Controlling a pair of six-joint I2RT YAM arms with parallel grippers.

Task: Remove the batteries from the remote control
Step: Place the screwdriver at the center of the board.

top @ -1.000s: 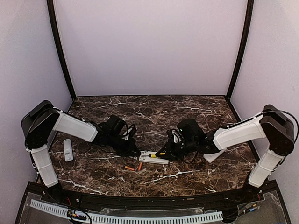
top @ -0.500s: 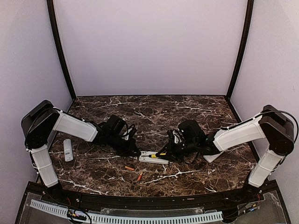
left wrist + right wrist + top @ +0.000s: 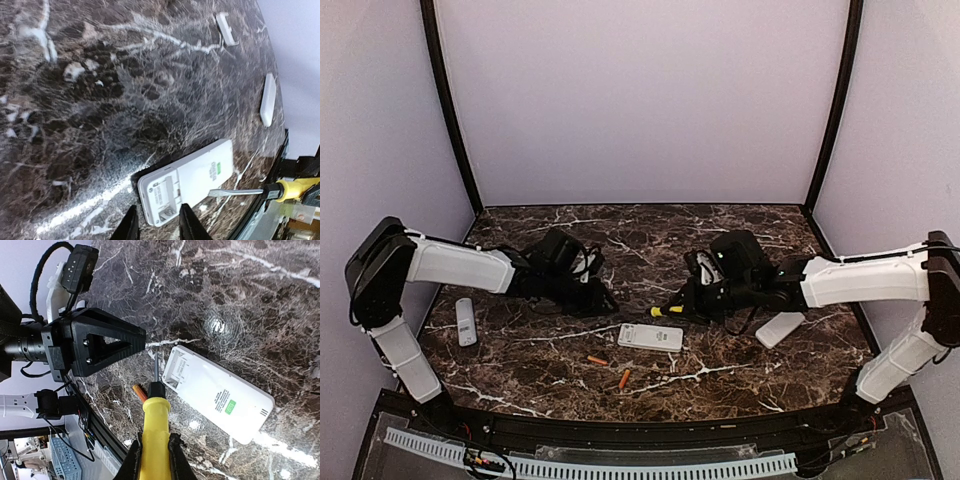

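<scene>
We log left arm (image 3: 455,265) and right arm (image 3: 865,280): white link shells, black joints, black looped cables (image 3: 42,270) at the wrists. Left gripper (image 3: 157,226): black, triangular cut-out fingers (image 3: 107,347), two screws.

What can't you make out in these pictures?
Handle of the screwdriver: left wrist view, cut off by right edge.
One battery: right wrist view, mostly behind the screwdriver.
Markings on both batteries: top view, too small.
Label text on the remote: both wrist views, too small.
</scene>
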